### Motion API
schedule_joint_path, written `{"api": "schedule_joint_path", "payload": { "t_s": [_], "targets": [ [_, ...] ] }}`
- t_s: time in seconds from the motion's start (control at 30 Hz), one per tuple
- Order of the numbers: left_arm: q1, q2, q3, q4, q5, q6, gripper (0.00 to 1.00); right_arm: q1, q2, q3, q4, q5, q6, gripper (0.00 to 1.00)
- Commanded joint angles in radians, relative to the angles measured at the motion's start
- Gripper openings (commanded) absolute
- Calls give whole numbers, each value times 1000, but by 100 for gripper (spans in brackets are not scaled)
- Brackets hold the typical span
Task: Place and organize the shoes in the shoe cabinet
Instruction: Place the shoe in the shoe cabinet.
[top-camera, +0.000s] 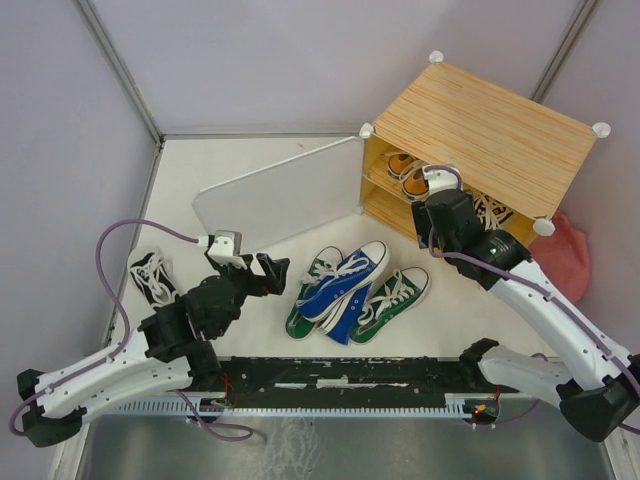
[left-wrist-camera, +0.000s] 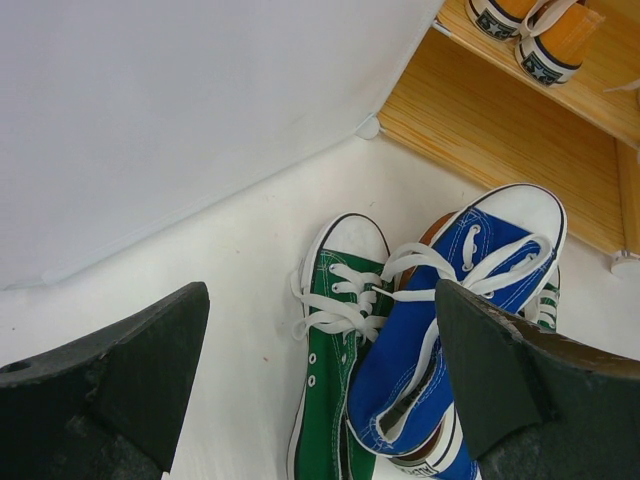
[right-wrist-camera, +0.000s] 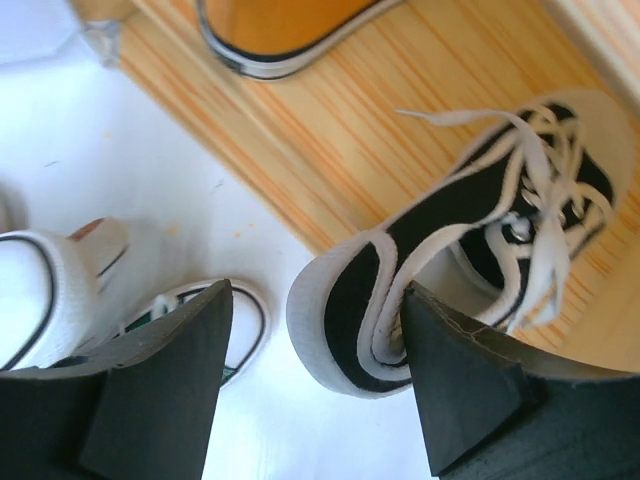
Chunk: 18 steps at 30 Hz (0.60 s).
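Observation:
The shoe cabinet (top-camera: 490, 125) stands at the back right with its door (top-camera: 275, 195) swung open. An orange pair (top-camera: 408, 172) sits on its inner shelf. My right gripper (right-wrist-camera: 315, 300) is open at the cabinet's inner shelf. The heel of a black shoe (right-wrist-camera: 470, 235) lies between its jaws, against the right finger (right-wrist-camera: 470, 370). A blue pair (top-camera: 345, 282) lies over a green pair (top-camera: 395, 300) mid-table. My left gripper (left-wrist-camera: 322, 290) is open and empty just left of them, above bare table. Another black shoe (top-camera: 150, 272) lies far left.
A pink cloth-like thing (top-camera: 572, 255) lies to the right of the cabinet. Grey walls enclose the white table (top-camera: 250, 160) at the back and on both sides. The open door stands between the cabinet and the table's left half.

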Motion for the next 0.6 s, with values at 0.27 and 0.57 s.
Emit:
{"api": "schedule_joint_path", "payload": {
  "t_s": [0.27, 0.57],
  "targets": [
    [-1, -13, 28, 15, -21, -23, 99, 127, 50, 49, 17, 181, 17, 88],
    [-1, -39, 20, 11, -30, -23, 99, 47, 7, 15, 13, 334, -29, 91]
  ]
}}
